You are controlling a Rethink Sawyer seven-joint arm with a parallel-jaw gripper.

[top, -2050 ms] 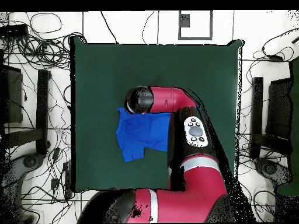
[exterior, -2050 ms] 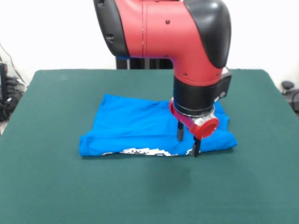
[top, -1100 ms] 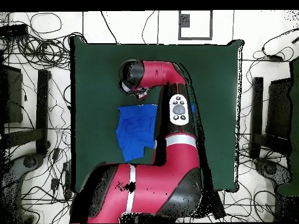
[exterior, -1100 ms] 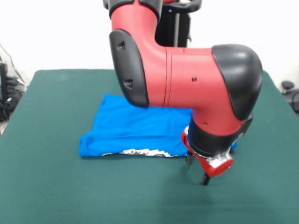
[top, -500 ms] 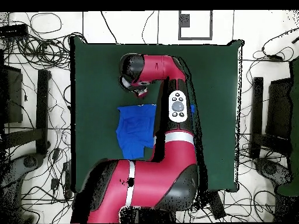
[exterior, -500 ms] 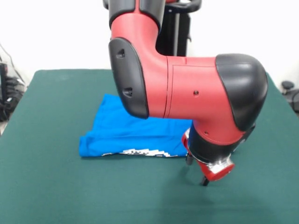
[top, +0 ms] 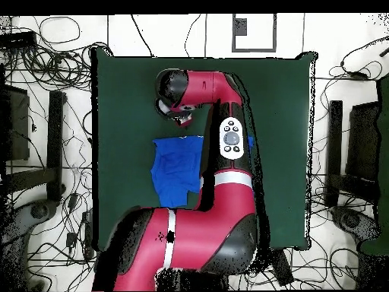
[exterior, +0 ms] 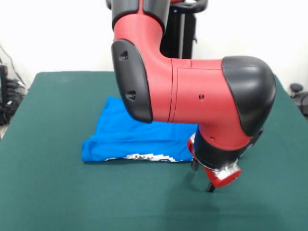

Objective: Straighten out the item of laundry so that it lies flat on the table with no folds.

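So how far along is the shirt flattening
Little looks done: the T-shirt lies folded over, only a strip of its graphic showing at the front edge. The tool hangs over bare table just past that edge, holding nothing. Regrasping and spreading remain.

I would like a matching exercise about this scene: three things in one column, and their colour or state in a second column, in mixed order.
Things:
1. T-shirt
2. table
3. pincer

States:
A. covered in dark green cloth
B. hanging over bare table, just off the shirt's edge
C. bright blue, folded over, a strip of white graphic showing

Pairs: 1-C, 2-A, 3-B
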